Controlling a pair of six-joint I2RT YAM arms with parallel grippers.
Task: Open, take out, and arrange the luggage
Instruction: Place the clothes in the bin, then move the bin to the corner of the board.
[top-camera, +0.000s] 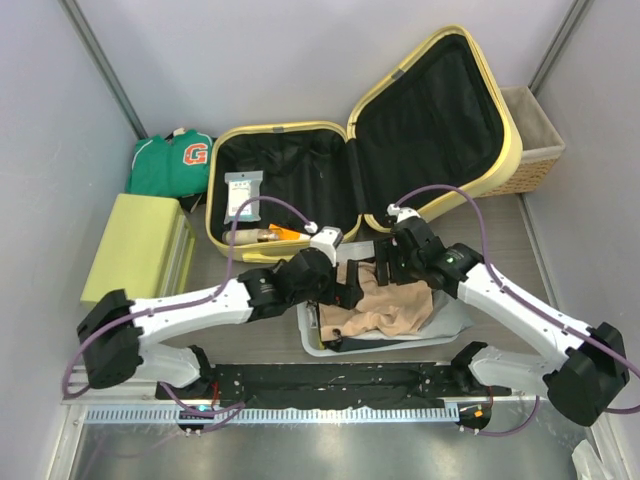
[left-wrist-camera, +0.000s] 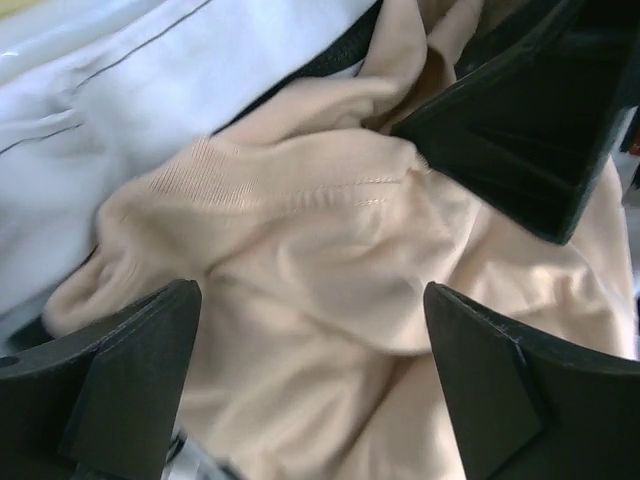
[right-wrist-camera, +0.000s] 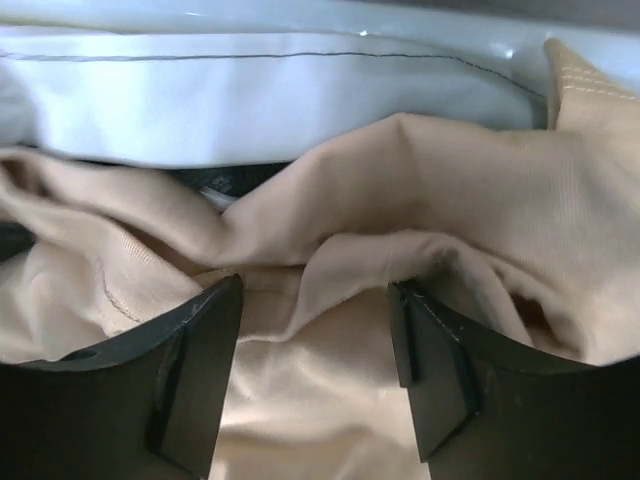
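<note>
The luggage (top-camera: 283, 128) lies open at the back, its pale yellow lid propped up and black lining showing. In front of it a crumpled beige garment (top-camera: 385, 305) sits in a pale grey tray (top-camera: 310, 325). My left gripper (top-camera: 350, 290) hovers open just above the beige garment (left-wrist-camera: 330, 260), its fingers (left-wrist-camera: 130, 370) wide apart. My right gripper (top-camera: 390, 265) is open too, with a fold of the beige garment (right-wrist-camera: 330, 400) lying between its fingers (right-wrist-camera: 200, 350), unclamped. A black finger of the right gripper (left-wrist-camera: 530, 120) shows at the top right of the left wrist view.
A white packet (top-camera: 243, 195) and an orange-tipped item (top-camera: 275, 235) lie in the suitcase's lower half. A green jersey (top-camera: 175, 165) and a yellow-green box (top-camera: 140, 245) sit to the left. A wicker basket (top-camera: 535, 150) stands behind the lid at right.
</note>
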